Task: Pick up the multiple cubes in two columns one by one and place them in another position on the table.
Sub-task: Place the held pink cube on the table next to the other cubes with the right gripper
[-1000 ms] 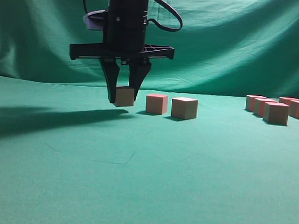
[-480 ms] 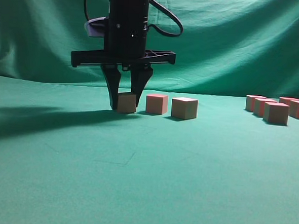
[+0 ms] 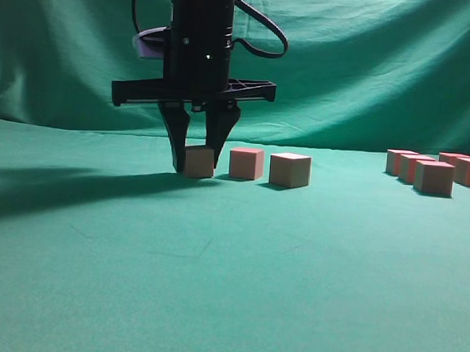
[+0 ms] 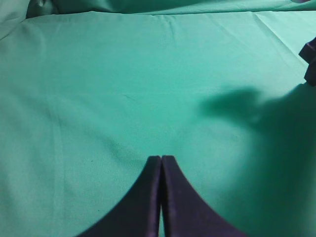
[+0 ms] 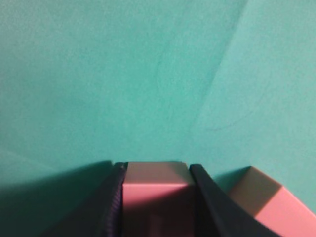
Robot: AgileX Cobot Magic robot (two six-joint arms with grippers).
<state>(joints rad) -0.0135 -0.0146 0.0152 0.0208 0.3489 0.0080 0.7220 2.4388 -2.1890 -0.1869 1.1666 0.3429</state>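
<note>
While the right arm hangs straight down from above, its black body vertical and a cable looping beside it, the right pincer (image 3: 196, 161) stands low over the surface (image 3: 212, 286), and its two fingers are clamped on one cube (image 3: 198, 161). This held cube sits between the fingers and its bottom looks at the level of the green cloth; whether it really touches the cloth I cannot tell. In the right wrist view the same cube (image 5: 155, 190) fills the gap of the right pincer (image 5: 156, 197), with a dark finger pressed on each side.

Just beside the pincer, on one side of it, a second cube (image 3: 246, 162) stands on the surface, and a third cube (image 3: 290, 170) stands a little further on the same side. The three make a short line. Well apart from the pincer, further along that same side, a group of cubes (image 3: 439, 170) waits in two columns.

The left pincer (image 4: 161, 197) hovers above bare cloth, its fingers together and holding nothing.
</note>
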